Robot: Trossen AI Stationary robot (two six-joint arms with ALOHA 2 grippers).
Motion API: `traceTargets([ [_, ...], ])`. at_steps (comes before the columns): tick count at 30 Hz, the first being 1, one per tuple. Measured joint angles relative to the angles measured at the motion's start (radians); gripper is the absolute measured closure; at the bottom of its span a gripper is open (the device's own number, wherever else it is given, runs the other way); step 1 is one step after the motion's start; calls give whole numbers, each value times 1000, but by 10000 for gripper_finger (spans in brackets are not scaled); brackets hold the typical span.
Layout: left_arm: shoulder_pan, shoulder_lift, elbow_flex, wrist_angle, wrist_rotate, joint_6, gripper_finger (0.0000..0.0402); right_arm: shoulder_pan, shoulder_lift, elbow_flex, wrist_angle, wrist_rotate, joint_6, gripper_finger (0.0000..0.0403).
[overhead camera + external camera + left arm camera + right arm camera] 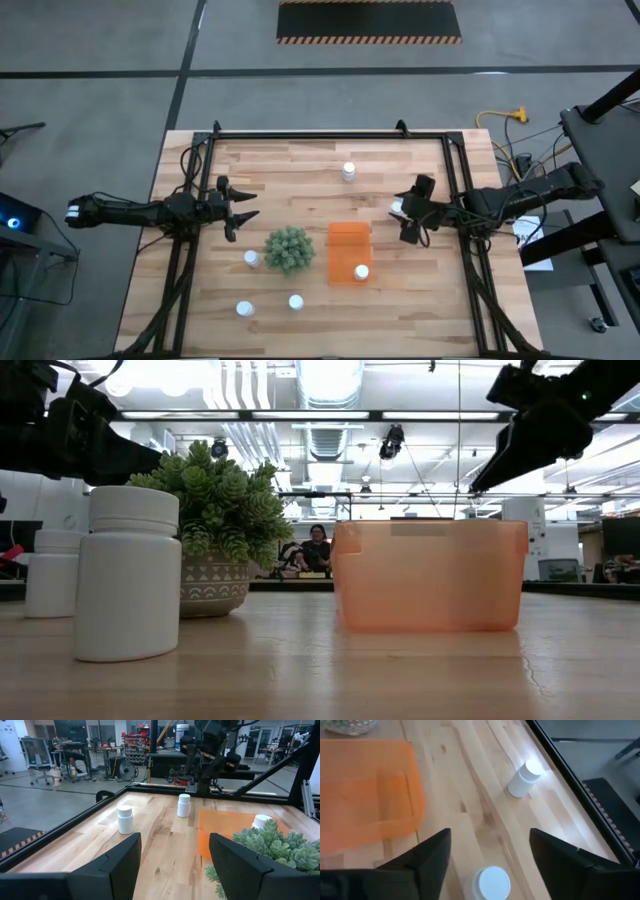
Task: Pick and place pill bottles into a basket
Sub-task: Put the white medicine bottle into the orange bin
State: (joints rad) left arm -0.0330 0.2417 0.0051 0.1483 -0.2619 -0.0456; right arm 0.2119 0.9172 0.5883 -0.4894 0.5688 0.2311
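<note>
Above the wooden bench (400,160), right gripper (405,221) hovers beside the bright orange rectangular plastic basket (348,252), jaws open over a small white capped pill bottle (490,882). One bottle (361,272) sits in the basket. Left gripper (238,208) waits, jaws open.

Robotics lab, exposed ceiling ducts (330,400), workbenches (80,747), hazard-striped floor mat (368,20)

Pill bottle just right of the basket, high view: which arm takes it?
Right. The right gripper hangs open right above that pill bottle; the left gripper is far off, past the plant.
</note>
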Motion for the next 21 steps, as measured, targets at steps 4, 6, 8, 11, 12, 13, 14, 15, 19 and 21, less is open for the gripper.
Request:
traceTargets([
  [4, 0, 0, 0, 0, 0, 0, 184, -15, -7, -37, 0, 4, 16, 94],
  [6, 0, 0, 0, 0, 0, 0, 184, -27, -8, -55, 0, 6, 18, 77],
  [8, 0, 0, 0, 0, 0, 0, 184, -36, -7, -70, 0, 7, 28, 63],
  [11, 0, 0, 0, 0, 0, 0, 184, -38, -8, -92, 1, 7, 38, 51],
  [12, 0, 0, 0, 0, 0, 0, 184, -38, -9, -98, 1, 7, 39, 49],
  [13, 0, 0, 0, 0, 0, 0, 184, -38, -12, -103, 1, 7, 39, 49],
  [14, 0, 0, 0, 0, 0, 0, 184, -38, -15, -107, 1, 7, 39, 50],
  [15, 0, 0, 0, 0, 0, 0, 184, -38, -19, -110, 1, 7, 39, 51],
  [19, 0, 0, 0, 0, 0, 0, 184, -38, -53, -121, 2, 3, 30, 58],
  [21, 0, 0, 0, 0, 0, 0, 184, -38, -77, -127, 2, 3, 24, 61],
])
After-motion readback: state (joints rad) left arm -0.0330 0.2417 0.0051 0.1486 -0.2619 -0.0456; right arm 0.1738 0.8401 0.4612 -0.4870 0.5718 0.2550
